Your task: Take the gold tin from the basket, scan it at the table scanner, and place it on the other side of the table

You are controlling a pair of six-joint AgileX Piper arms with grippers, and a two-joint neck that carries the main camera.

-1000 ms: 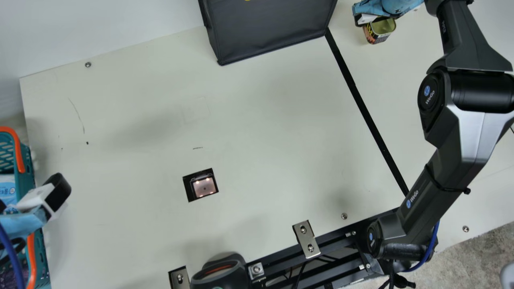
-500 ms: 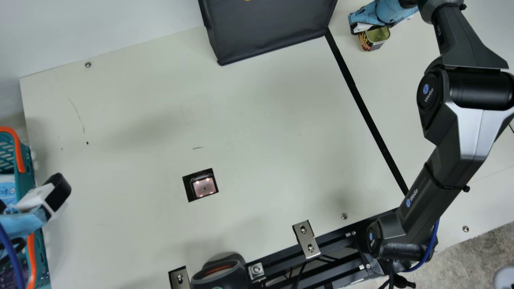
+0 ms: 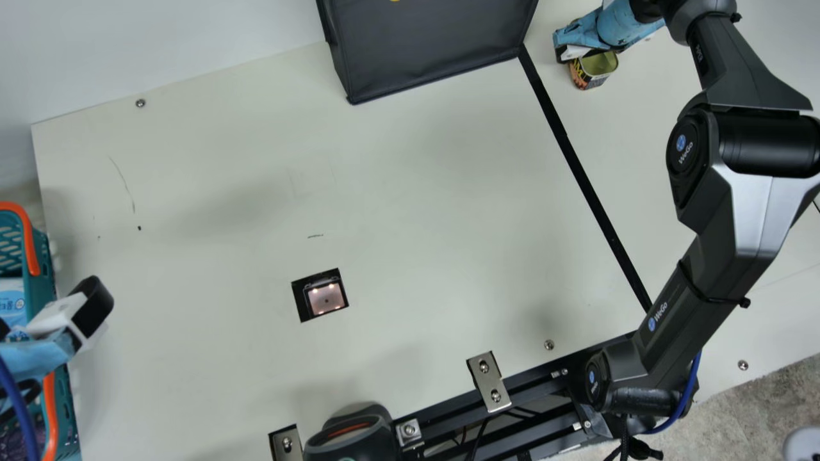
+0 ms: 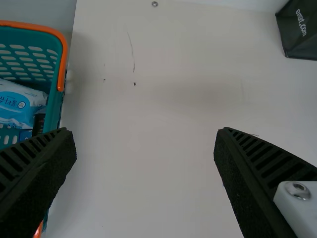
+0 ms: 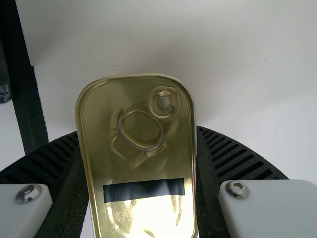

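Snugly, the right gripper (image 3: 567, 56) held the gold tin (image 3: 594, 66) by its sides, beyond the black strip (image 3: 589, 186) on the cream table (image 3: 410, 211). The gripper hid part of the tin in the main view, and the right wrist view cropped one end; whether its base met the tabletop could not be told. The table scanner (image 3: 326, 299) glowed between the arms. Opposite, the left gripper (image 3: 48, 320) stood wide, partly covering the cut-off basket (image 3: 40, 256). A dark bag (image 3: 429, 45) ran out of frame.

Gold tin (image 3: 594, 69) in right tool (image 3: 574, 52) shifted nearer black strip (image 3: 579, 163).
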